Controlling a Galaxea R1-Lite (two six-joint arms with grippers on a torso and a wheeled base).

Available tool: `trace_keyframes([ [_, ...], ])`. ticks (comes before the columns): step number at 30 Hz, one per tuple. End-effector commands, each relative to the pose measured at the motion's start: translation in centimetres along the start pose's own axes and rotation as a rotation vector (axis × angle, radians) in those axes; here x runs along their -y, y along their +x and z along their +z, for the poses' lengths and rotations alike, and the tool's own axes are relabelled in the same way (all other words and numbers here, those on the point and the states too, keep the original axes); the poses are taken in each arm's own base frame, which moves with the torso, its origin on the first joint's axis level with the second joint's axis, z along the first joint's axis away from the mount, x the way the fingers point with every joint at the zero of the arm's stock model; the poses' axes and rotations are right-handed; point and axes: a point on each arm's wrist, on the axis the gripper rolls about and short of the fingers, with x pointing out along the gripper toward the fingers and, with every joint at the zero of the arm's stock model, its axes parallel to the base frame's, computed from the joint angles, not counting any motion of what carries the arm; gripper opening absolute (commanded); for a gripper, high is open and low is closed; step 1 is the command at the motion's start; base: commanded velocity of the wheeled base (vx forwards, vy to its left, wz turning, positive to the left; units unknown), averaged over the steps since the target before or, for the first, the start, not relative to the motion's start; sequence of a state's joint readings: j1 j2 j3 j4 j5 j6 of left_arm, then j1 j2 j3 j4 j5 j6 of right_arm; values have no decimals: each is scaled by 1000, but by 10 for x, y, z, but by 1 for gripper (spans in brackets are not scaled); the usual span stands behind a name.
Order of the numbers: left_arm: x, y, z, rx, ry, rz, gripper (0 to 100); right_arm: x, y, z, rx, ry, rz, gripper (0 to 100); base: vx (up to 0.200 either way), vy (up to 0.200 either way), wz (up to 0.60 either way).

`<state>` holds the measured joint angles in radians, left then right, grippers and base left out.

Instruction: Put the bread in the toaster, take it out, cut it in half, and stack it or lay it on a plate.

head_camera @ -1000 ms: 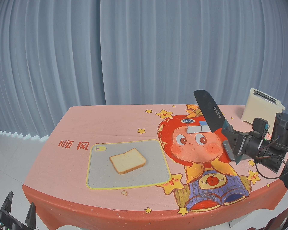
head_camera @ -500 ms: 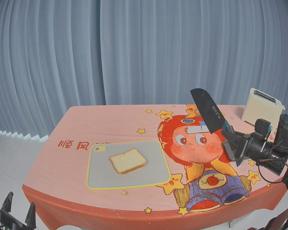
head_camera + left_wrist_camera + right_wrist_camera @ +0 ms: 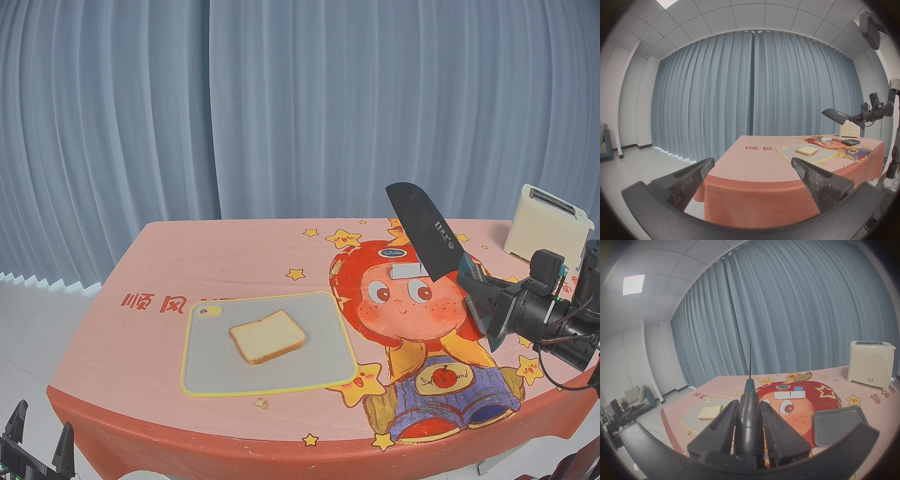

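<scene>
A rectangular counter [image 3: 219, 262] draped in a pink cartoon-print cloth stands before grey-blue curtains. A single slice of white bread [image 3: 267, 336] lies flat near the middle of a grey cutting board [image 3: 206, 362] with a yellow rim, on the counter's front left part. The slice is whole and uncut.

On the right side, the right tool [image 3: 472, 284] is clamped around the handle of a knife [image 3: 425, 230]. It holds the knife in the air above the counter, well apart from the bread. The broad dark blade slants up and away from the tool, its tip toward the curtains.

A cream toaster [image 3: 547, 228] stands upright at the far right edge of the counter, its slots facing up. Seen from the right wrist, what looks like a shallow dark grey plate [image 3: 837, 426] lies on the cloth between the toaster and the robot.

The left tool [image 3: 40, 431] hangs low, off the counter's near left corner, its two dark fingers spread wide with nothing between them.
</scene>
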<state>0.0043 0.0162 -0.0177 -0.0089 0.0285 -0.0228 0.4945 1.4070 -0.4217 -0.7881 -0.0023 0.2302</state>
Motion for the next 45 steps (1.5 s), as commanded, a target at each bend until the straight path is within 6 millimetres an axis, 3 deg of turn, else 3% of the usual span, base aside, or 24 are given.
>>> trace_keyframes([
  [1, 0, 1, -5, -13, 0, 1, 100, -1, 0, 0, -1, -1, 3, 0, 0, 200, 0],
  [15, 0, 1, -5, -14, -1, -2, 100, -5, 0, -7, -28, -35, 26, 0, 0, 200, 0],
  [29, 0, 1, -5, -12, 3, 1, 100, -22, -6, -20, -85, -95, 124, 0, 0, 0, 0],
  [32, 0, 1, -5, -13, 3, 1, 100, -23, -4, -20, -87, -108, 137, 0, 0, 0, 0],
  [36, 0, 1, -5, -12, 2, -2, 100, -30, 17, -6, -81, -131, 141, 0, 0, 0, 0],
  [39, 0, 1, -5, -14, 3, -2, 100, -32, 22, -1, -108, -143, 141, 0, 0, 0, 0],
  [45, 0, 1, -5, -13, 2, 0, 100, -59, 24, -6, -299, -193, 198, 0, 0, 0, 0],
])
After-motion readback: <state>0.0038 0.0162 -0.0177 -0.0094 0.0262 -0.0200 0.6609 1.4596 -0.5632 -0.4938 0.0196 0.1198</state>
